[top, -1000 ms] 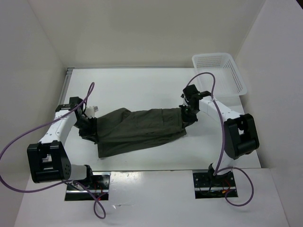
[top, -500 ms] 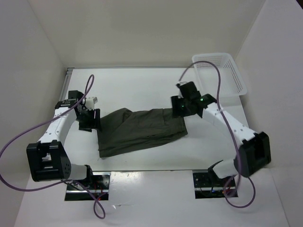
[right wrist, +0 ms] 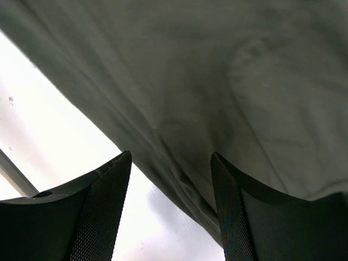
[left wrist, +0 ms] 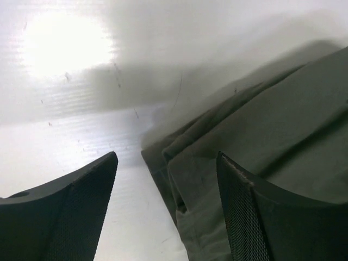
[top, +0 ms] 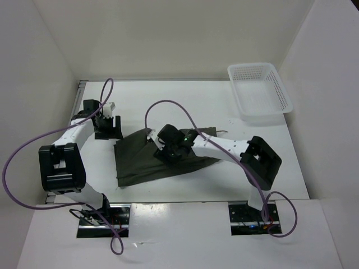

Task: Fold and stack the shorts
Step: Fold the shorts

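Observation:
The dark olive-green shorts (top: 137, 162) lie flat and bunched on the white table, mid-left. My left gripper (top: 107, 130) stands open just off their upper left corner, holding nothing. In the left wrist view the shorts' folded corner (left wrist: 261, 141) lies beyond the open left gripper (left wrist: 166, 217), partly between the fingers. My right gripper (top: 164, 148) hovers open over the middle of the shorts. In the right wrist view the cloth (right wrist: 217, 81) fills the top, and its edge runs between the fingers of the open right gripper (right wrist: 171, 217); nothing is gripped.
A white plastic lattice basket (top: 279, 84) sits at the table's back right corner. The right arm (top: 224, 147) reaches left across the shorts' right end. White walls enclose the table on the left, back and right.
Both grippers opened and let go of the shorts. The right arm swung left from the shorts' right end to their middle. The left gripper drew back toward the back wall.

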